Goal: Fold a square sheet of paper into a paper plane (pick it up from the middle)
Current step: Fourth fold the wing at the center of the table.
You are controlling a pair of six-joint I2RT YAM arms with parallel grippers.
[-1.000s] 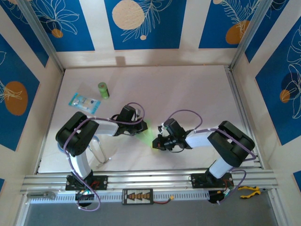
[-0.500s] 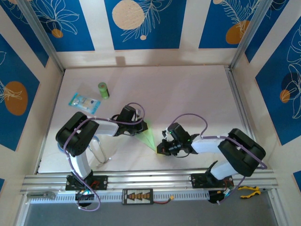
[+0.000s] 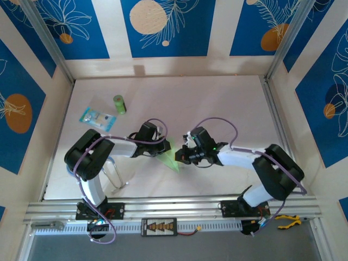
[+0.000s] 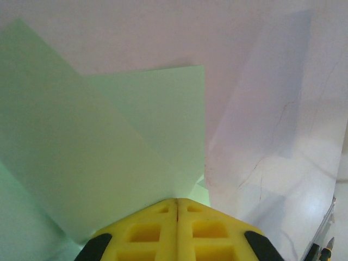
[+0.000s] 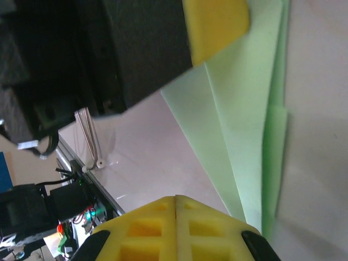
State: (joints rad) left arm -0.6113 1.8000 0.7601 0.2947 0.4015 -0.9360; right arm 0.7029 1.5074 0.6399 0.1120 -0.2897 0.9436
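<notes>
Top external: paper (image 3: pixel 172 161) touches left end effector (image 3: pixel 165 147), just beside right end effector (image 3: pixel 180 157).

We count two arms in the top view, the left arm (image 3: pixel 89 157) at lower left and the right arm (image 3: pixel 272 169) at lower right. Each carries one gripper: the left gripper (image 3: pixel 163 148) and the right gripper (image 3: pixel 182 157). Near the centre we count one piece of pale-green paper (image 3: pixel 171 161) (folded, with one pointed end). At upper left we count one small green cylinder (image 3: pixel 119 104) and one clear packet (image 3: pixel 98 116). Along the bottom edge we count one black box (image 3: pixel 159 226) and one yellow-handled tool (image 3: pixel 287 220).
</notes>
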